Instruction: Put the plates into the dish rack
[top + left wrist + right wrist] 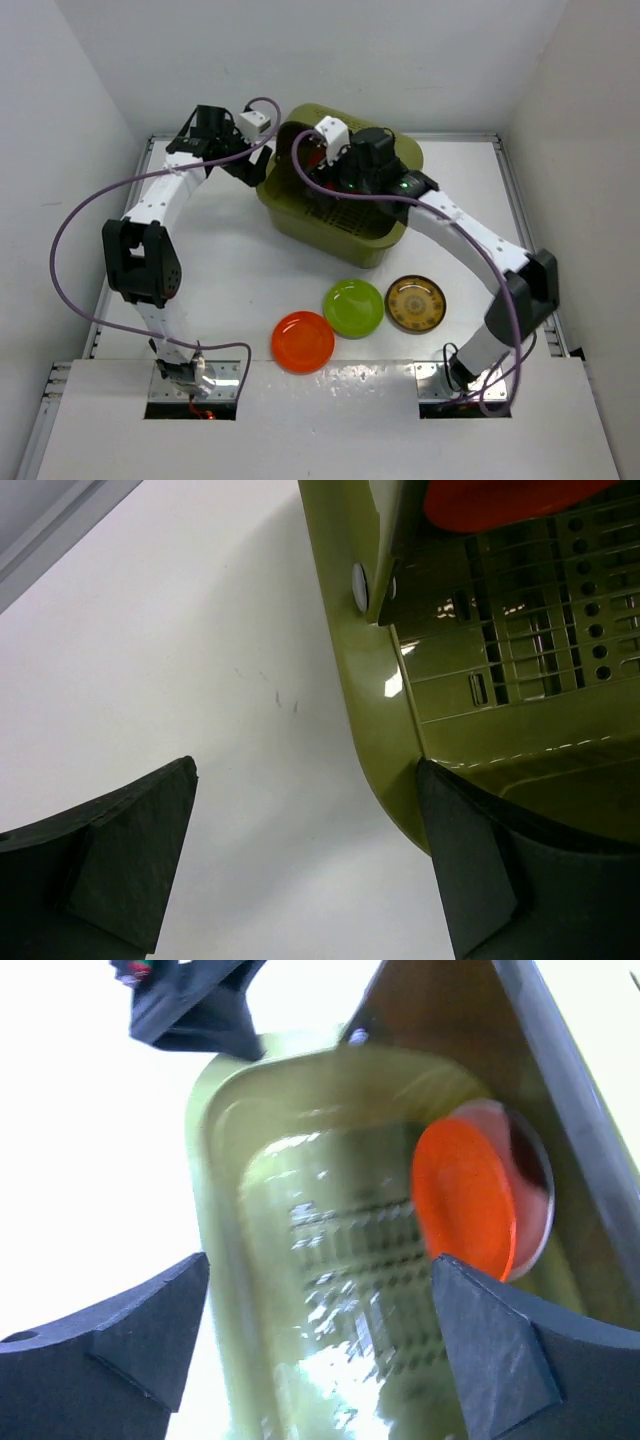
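The dish rack sits on the white desk toward its far edge, about midway between the left and right edges, with its tall curved wall on the far side. One orange-red plate is already inside, standing on edge in the far left part of the tub beside the wall, with a pale pinkish plate standing behind it; the right wrist view is blurred, so whether either plate actually touches the wall cannot be told. The other three plates lie flat on the desk between the rack and the near edge, close together in a shallow arc: a second orange-red plate nearest the near edge, the lime green plate just beside it to the right, and the brown plate with its golden pattern further right again. The right tool hangs over the inside of the rack, its fingers spread wide with only the slotted floor showing between them and nothing pinched. The left tool is down at the rack's left outer side, also spread wide: bare desk fills most of the gap between its fingers, and the rack's rounded corner runs close past the right-hand finger, which overlaps the rim in the wrist view. It holds nothing.
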Robot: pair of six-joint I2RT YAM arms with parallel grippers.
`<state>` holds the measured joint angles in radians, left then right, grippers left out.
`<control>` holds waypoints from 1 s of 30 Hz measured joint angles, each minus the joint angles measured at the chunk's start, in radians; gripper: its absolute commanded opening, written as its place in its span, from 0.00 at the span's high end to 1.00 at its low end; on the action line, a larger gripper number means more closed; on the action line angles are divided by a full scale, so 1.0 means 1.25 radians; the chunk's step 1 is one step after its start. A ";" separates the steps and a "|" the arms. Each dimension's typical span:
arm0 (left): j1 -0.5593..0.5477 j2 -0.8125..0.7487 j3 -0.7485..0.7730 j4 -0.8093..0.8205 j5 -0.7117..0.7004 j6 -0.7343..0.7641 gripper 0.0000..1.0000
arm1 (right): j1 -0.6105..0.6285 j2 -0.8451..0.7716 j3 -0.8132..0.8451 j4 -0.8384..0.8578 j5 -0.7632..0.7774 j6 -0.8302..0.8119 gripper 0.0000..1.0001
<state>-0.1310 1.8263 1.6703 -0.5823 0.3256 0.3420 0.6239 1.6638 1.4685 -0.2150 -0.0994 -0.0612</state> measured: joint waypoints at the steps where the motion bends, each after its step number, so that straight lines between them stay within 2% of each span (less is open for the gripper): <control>1: 0.000 -0.006 -0.007 0.002 -0.001 0.002 0.04 | -0.002 -0.034 -0.013 -0.025 -0.009 0.018 0.01; 6: -0.005 -0.054 -0.068 0.021 -0.012 0.003 0.03 | -0.024 -0.273 -0.148 -0.157 -0.027 0.146 0.01; 8: -0.010 -0.074 -0.090 0.023 -0.023 -0.005 0.03 | -0.038 -0.383 -0.227 -0.183 -0.015 0.213 0.04; 10: -0.021 -0.097 -0.117 0.032 -0.043 -0.012 0.03 | -0.054 -0.506 -0.319 -0.209 0.024 0.294 0.12; 11: -0.028 -0.110 -0.129 0.032 -0.052 -0.014 0.03 | -0.060 -0.557 -0.354 -0.230 0.051 0.331 0.24; 14: -0.056 -0.145 -0.163 0.034 -0.077 -0.021 0.02 | -0.072 -0.663 -0.419 -0.296 0.145 0.442 0.33; 16: -0.079 -0.168 -0.182 0.035 -0.093 -0.028 0.00 | -0.085 -0.686 -0.429 -0.350 0.201 0.505 0.33; 19: -0.116 -0.195 -0.197 0.036 -0.119 -0.037 0.00 | -0.117 -0.654 -0.430 -0.458 0.284 0.600 0.19; 24: -0.158 -0.255 -0.223 0.037 -0.163 -0.061 0.00 | -0.212 -0.607 -0.470 -0.544 0.330 0.679 0.10; 27: -0.175 -0.297 -0.243 0.037 -0.186 -0.075 0.00 | -0.307 -0.591 -0.518 -0.542 0.316 0.683 0.13; 30: -0.193 -0.330 -0.264 0.030 -0.202 -0.085 0.00 | -0.395 -0.534 -0.577 -0.502 0.272 0.671 0.23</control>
<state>-0.3725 1.4139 1.3403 -0.5446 0.0727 0.2359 0.1303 0.9962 0.7467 -0.8425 0.2401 0.7776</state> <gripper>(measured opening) 0.995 0.834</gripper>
